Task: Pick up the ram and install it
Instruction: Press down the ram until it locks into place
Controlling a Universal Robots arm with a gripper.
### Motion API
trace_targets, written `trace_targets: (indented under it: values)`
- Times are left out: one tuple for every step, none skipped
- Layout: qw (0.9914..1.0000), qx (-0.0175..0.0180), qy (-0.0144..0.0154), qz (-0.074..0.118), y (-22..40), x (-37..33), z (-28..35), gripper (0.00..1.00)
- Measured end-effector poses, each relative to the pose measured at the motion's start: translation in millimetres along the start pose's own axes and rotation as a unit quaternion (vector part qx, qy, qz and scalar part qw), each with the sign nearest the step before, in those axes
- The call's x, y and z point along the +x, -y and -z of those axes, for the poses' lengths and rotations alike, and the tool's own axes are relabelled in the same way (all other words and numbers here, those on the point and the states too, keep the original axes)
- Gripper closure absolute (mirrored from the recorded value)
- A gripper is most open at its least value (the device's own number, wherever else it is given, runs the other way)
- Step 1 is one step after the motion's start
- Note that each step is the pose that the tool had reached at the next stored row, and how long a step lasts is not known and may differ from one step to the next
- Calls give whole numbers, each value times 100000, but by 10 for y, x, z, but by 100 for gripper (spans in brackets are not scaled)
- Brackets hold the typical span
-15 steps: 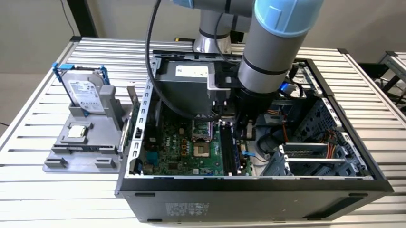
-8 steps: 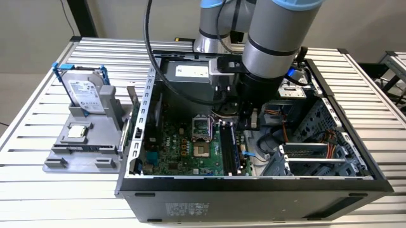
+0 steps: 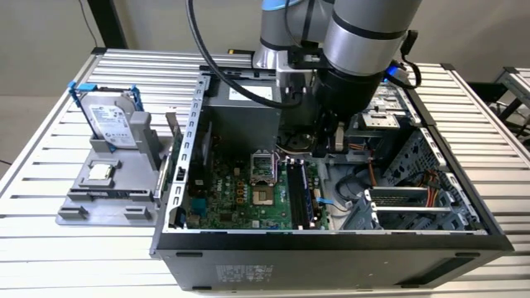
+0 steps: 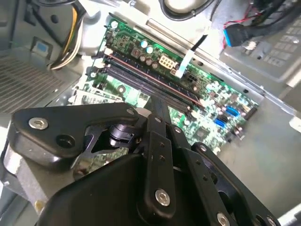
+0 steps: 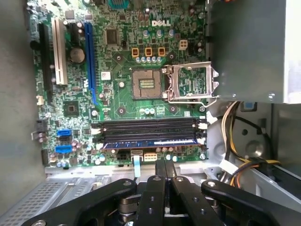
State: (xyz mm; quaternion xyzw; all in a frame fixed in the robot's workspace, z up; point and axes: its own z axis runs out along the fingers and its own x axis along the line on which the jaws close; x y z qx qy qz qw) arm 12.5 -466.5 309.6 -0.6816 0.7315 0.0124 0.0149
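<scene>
My gripper (image 3: 324, 146) hangs inside the open computer case (image 3: 331, 239), above the motherboard (image 5: 141, 61). Its fingers (image 5: 165, 164) are pressed together with nothing between them, so it is shut and empty. Just beyond the fingertips in both wrist views lie the long black memory slots (image 5: 150, 126). The slot nearest the board's edge holds a long thin strip that looks like the ram (image 5: 150, 141) seated on edge. It looks bluish in the first wrist view, and shows as a thin reddish line (image 4: 150, 75) in the second wrist view. The gripper (image 4: 159, 101) is above it, not touching.
The processor socket (image 5: 146, 84) stands open beside its raised metal frame (image 5: 193, 84). Cable bundles (image 5: 240, 165) and the drive cage (image 3: 414, 198) crowd the case's right. On the exterior view's left, a grey fixture (image 3: 74, 214) carries a blue-framed hard drive (image 3: 108, 118) and a square silver chip (image 3: 101, 171).
</scene>
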Motion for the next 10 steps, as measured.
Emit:
trace_targets:
  values:
    - [100000, -2, 13, 3, 1, -2, 24, 100]
    - [100000, -6, 19, 1, 0, -2, 24, 100]
    - [100000, -7, 18, 3, 0, -2, 24, 100]
    - [100000, -7, 23, 2, 0, -2, 24, 100]
    - [100000, -7, 19, 1, 0, -2, 25, 100]
    - [100000, -8, 16, 3, 0, -2, 25, 100]
    - [100000, -9, 13, 2, 0, -2, 27, 100]
    - [100000, -9, 13, 1, 0, -2, 28, 100]
    - [100000, -10, 15, 1, 0, -2, 28, 100]
    - [100000, -9, 10, 2, 0, -2, 29, 100]
